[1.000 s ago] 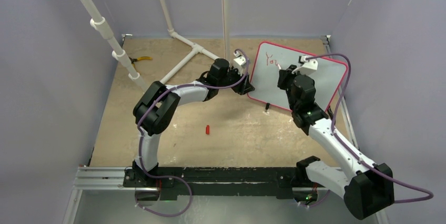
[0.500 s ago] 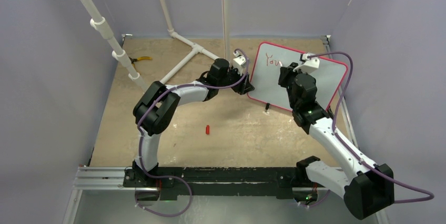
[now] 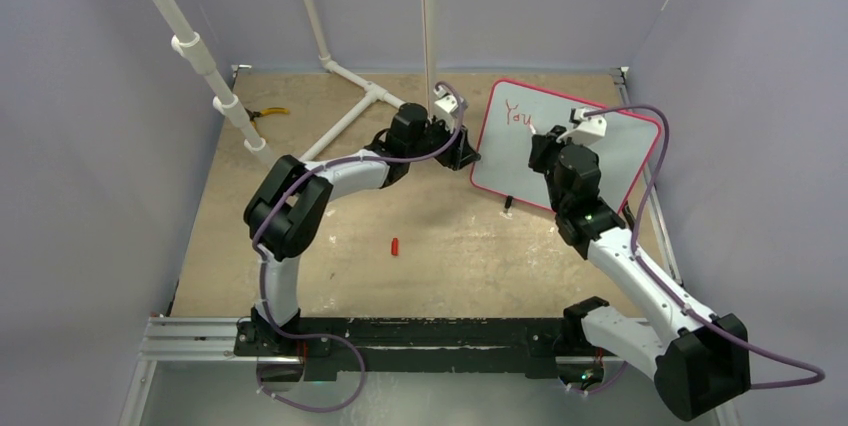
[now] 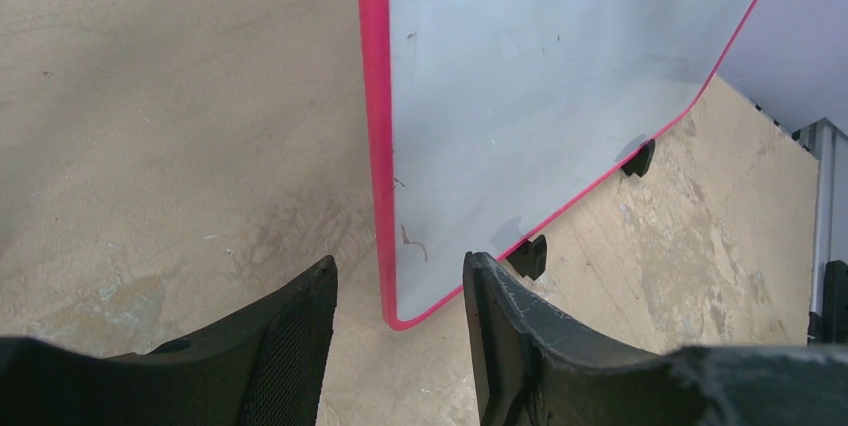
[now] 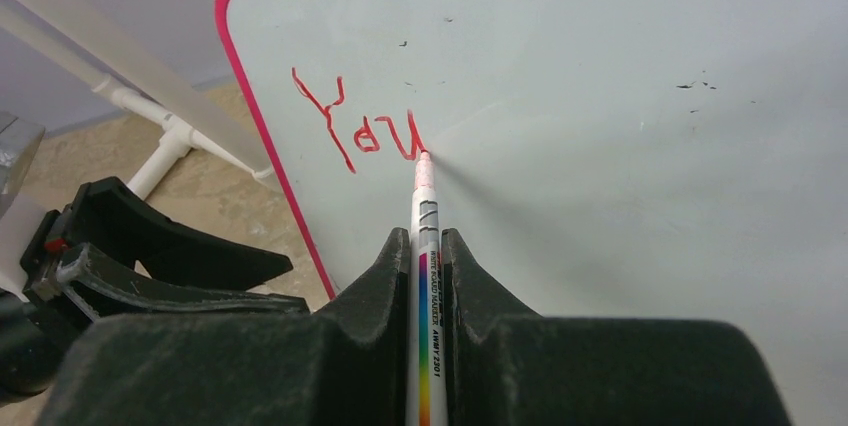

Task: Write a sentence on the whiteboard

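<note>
The whiteboard [image 3: 503, 151] with its red-pink frame stands tilted at the back right of the table. The sentence [image 3: 518, 114] reads "You" in red at its upper left; in the right wrist view [image 5: 360, 131] it is plain. My right gripper [image 5: 428, 236] is shut on the white marker [image 5: 424, 196], whose red tip touches the board [image 5: 600, 126] just right of the "u". My left gripper [image 4: 398, 266] is open, its fingers on either side of the board's lower left corner [image 4: 520, 96], not touching it. It sits at the board's left edge in the top view [image 3: 465, 151].
A small red marker cap [image 3: 395, 245] lies on the table in the middle. White PVC pipes [image 3: 350, 111] run across the back left, with yellow pliers [image 3: 270, 112] beside them. The board's black feet [image 4: 528, 256] rest on the table.
The left arm has shifted a little toward the back, the gripper staying at the board's left edge. The right gripper's marker tip has moved slightly along the "You" lettering.
</note>
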